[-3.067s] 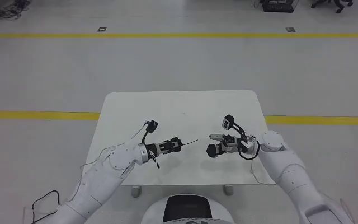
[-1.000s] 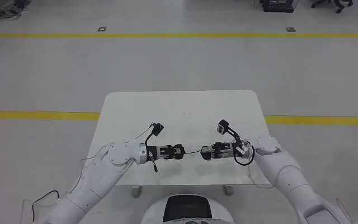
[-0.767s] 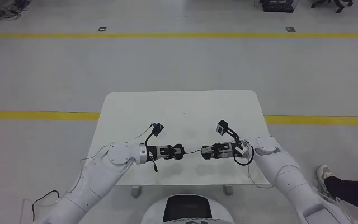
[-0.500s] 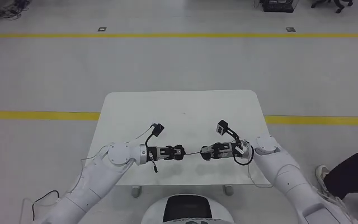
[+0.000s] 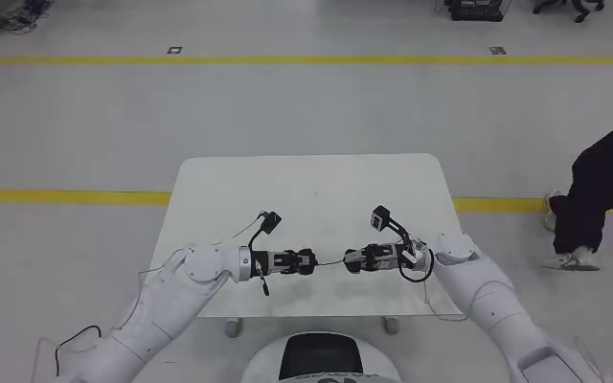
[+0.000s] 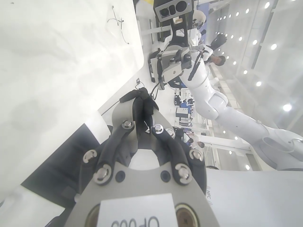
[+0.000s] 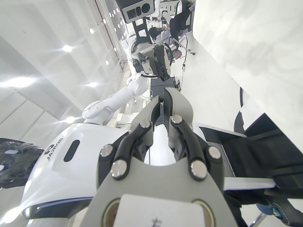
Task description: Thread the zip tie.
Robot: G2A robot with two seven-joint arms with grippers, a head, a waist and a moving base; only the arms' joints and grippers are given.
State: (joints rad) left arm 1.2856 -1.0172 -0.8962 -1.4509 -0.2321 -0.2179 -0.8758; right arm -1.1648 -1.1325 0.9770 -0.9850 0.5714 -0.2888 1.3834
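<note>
- The left tool (image 5: pixel 308 259) is hanging just above the near half of the white bench (image 5: pixel 306 182), pointing across toward the other arm.
- Its fingers are pressing tight together, pinching one end of the black zip tie (image 5: pixel 330 260); from the left wrist camera, the left tool (image 6: pixel 142 100) is showing dark material squeezed between its tips.
- The zip tie is stretching as a thin, nearly level line through the air between the two tools, clear of the bench top.
- The right tool (image 5: pixel 351 259) is facing the left one head-on, close to it, with the far end of the tie reaching its tips.
- From the right wrist camera, the right tool (image 7: pixel 164 95) is standing narrow, its fingers drawn almost together around a small dark piece, apparently the tie's end.
- Each wrist camera is catching the opposite arm farther off: the right tool (image 6: pixel 161 85) from the left side, the left tool (image 7: pixel 163 77) from the right.
- A thin scrap of wire (image 6: pixel 117 24) is lying on the bench, well apart from both tools.
- A yellow line (image 5: pixel 86 197) is running along the floor behind the bench.
</note>
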